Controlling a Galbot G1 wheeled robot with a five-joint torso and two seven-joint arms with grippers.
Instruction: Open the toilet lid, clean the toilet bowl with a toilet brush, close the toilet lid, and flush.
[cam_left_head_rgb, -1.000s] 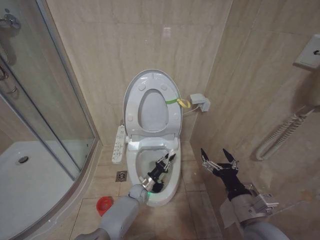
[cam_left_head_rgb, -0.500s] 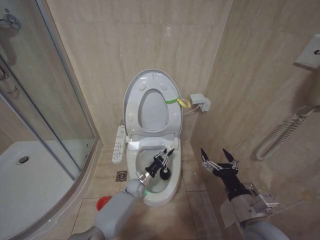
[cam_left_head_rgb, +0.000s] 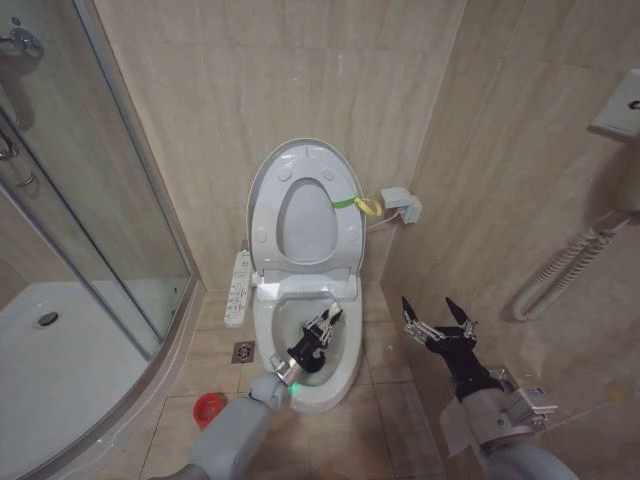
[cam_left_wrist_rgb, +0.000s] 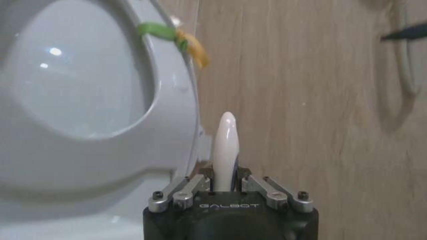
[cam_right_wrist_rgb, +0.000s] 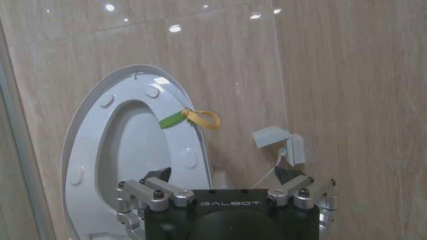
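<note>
Beige tiled walls (cam_left_head_rgb: 230, 90) and tiled floor (cam_left_head_rgb: 390, 410). Curved glass shower enclosure (cam_left_head_rgb: 90, 230) on the left, white shower tray (cam_left_head_rgb: 50, 380) with drain (cam_left_head_rgb: 45, 320). Red round cup holder (cam_left_head_rgb: 209, 408) on floor beside a floor drain (cam_left_head_rgb: 244, 352). Green-yellow band (cam_left_head_rgb: 357, 204). White wall box (cam_left_head_rgb: 400, 205) with cable. White coiled hose (cam_left_head_rgb: 560, 270) on right wall.

Smooth grey arm shells end in black wrist blocks marked GALBOT in pale letters, with silver screwed knuckle links, black pointed fingers and a green-lit left wrist ring
</note>
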